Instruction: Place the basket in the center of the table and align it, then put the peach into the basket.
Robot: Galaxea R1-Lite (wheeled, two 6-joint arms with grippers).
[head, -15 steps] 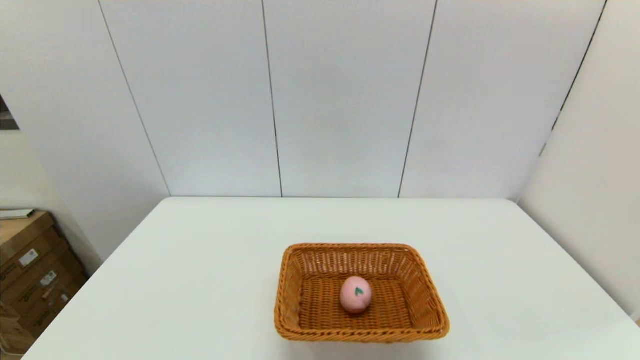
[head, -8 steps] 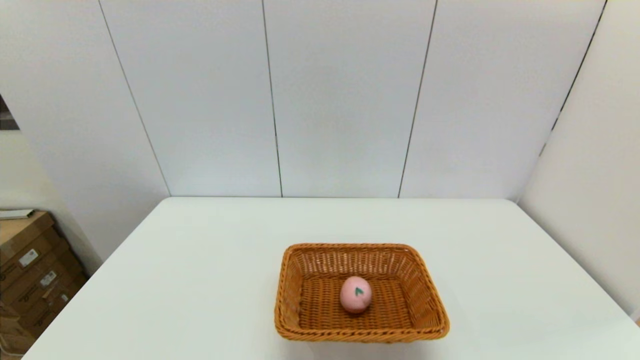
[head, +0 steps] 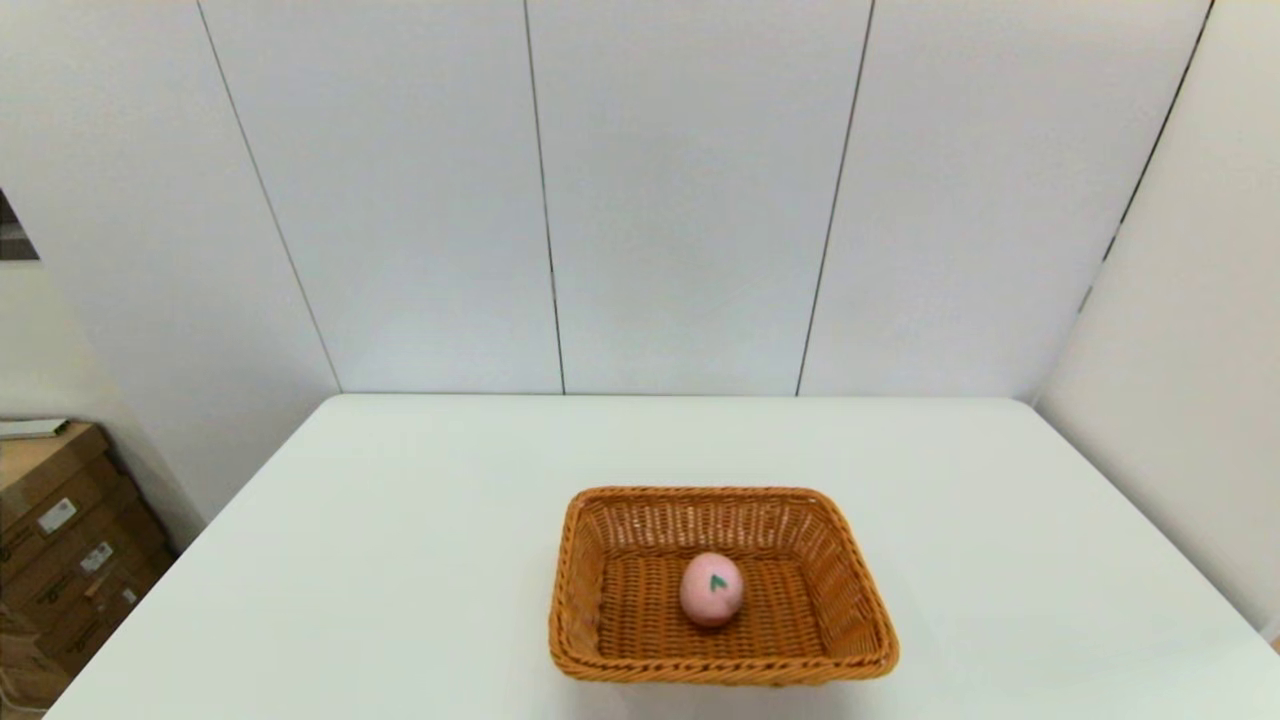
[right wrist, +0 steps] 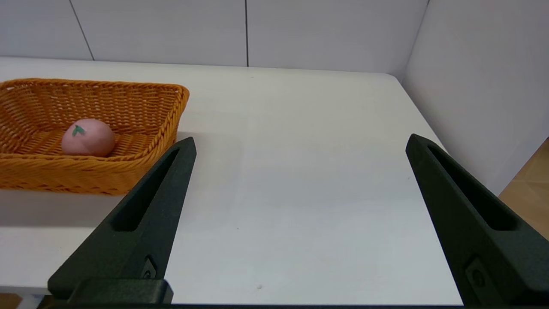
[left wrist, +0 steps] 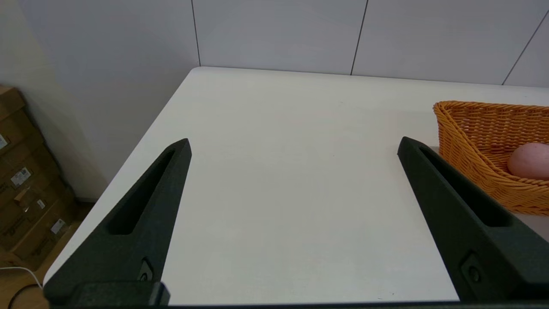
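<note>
Left wrist view shows the left gripper (left wrist: 294, 146) with its two black fingers (left wrist: 141, 214) spread wide apart and holding nothing, poised over the near left part of the table (left wrist: 274, 180). Off to its side sits the basket (left wrist: 476, 141), only its left end visible, with the peach (left wrist: 529, 161) inside it. In the right wrist view the right gripper (right wrist: 300, 143) is likewise spread wide and empty, over the near right part of the table (right wrist: 300, 180); the basket (right wrist: 141, 111) lies beside it, apart from the fingers (right wrist: 141, 223), and the peach (right wrist: 88, 137) rests on the woven floor with its green leaf mark facing up.

From the head view neither arm shows. The wicker basket (head: 860, 600) stands on the white table (head: 400, 560) near the front edge, about midway across, its long sides square to the table's edges. The peach (head: 712, 590) lies in the middle of the basket floor, touching no wall.

Behind the table runs a pale panelled wall (head: 690, 200) with dark vertical seams, and a plain wall (head: 1180, 380) closes the right side. Stacked cardboard boxes (head: 60, 550) stand on the floor at the left.

Compared with a second ago, basket, peach and camera are all unchanged.
</note>
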